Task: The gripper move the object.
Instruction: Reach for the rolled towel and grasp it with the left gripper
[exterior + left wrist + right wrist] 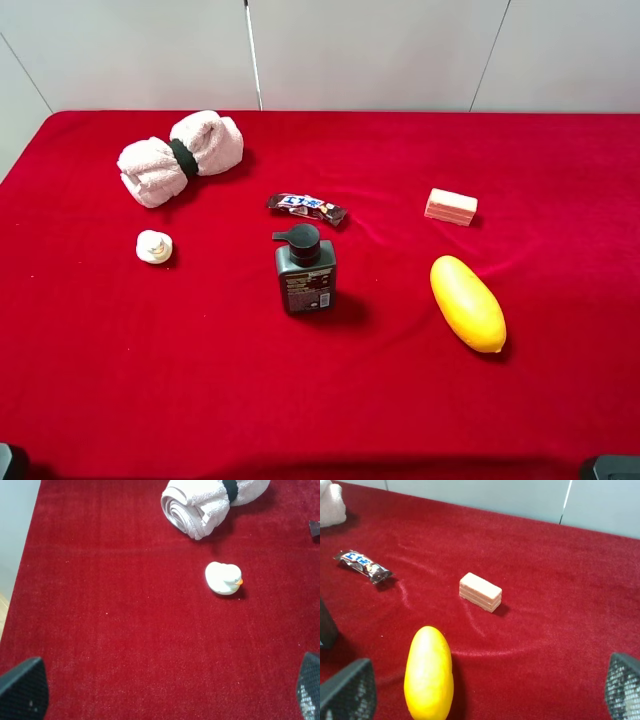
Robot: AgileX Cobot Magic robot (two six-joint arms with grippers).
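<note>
Red cloth (320,400) holds the towel (197,505) well beyond the wide-open, empty left end effector (165,690).

A red velvety tablecloth (200,400) spreads before a pale grey panelled wall (380,50).

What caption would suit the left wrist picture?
Open left gripper over red cloth, white duck and rolled pink towel ahead.

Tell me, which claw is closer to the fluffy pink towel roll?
Left. The left gripper faces the towel roll just beyond the white duck; the right gripper sits on the other side, by the yellow fruit.
</note>
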